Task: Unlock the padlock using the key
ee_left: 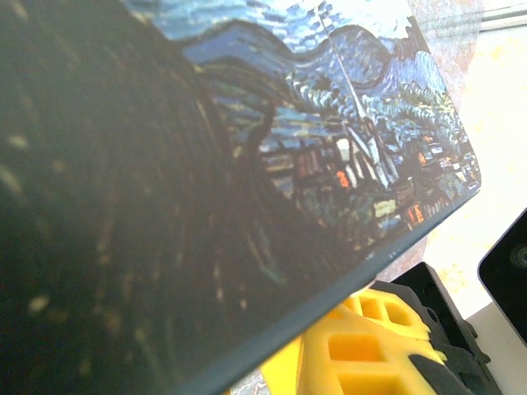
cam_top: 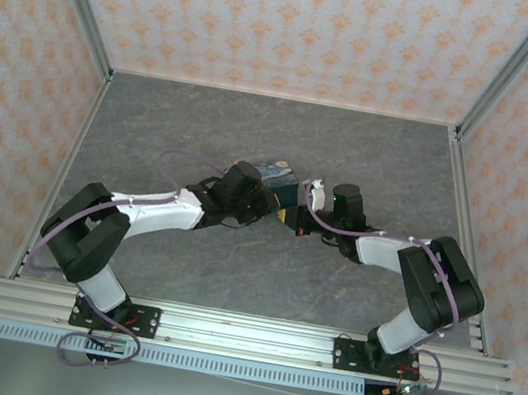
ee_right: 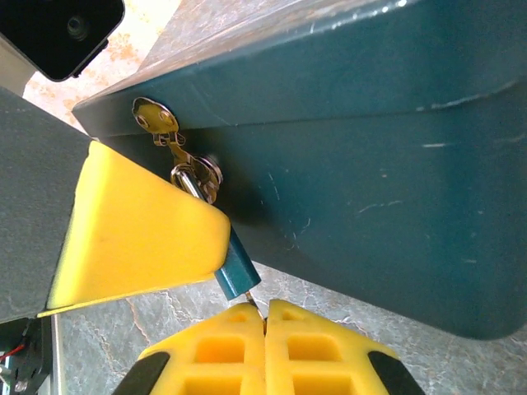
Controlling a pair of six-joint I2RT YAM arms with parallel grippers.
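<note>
The padlock (ee_right: 237, 271) hangs straight ahead of the right pincer (ee_right: 265, 311). Its small teal body sits just beyond the yellow tips, and its silver shackle (ee_right: 196, 177) is threaded through the metal hasp (ee_right: 156, 123) on the side of the tin (ee_right: 379, 156). The right pincer is closed tight on the key (ee_right: 255, 300), a thin sliver running from between the tips to the padlock's lower end. How deep the key sits cannot be told.

From that pincer's left, a broad yellow finger (ee_right: 132, 234) of the left pincer (cam_top: 270, 209) crowds in. It lies against the padlock's upper part, covers some of it, and is close to the tin's wall. Whether the left pincer grips the padlock, the tin or nothing cannot be told, but it stands only a little open. Seen from its own wrist, the tin's swirl-painted lid (ee_left: 329, 148) looms just above one yellow finger (ee_left: 362, 346).

The tin's dark wall runs ahead of the right pincer and off to its right. It is very near, leaving only a narrow wedge of bare desk (ee_right: 362, 321) between the wall and the tips.

From above, both arms meet at the middle of the desk, with the tin between the two wrists. Open grey surface lies beyond the pincers and out to either side of them. The patterned walls (cam_top: 294, 20) stand well apart on three sides. A metal rail (cam_top: 242, 331) runs along the near edge behind both pincers.
</note>
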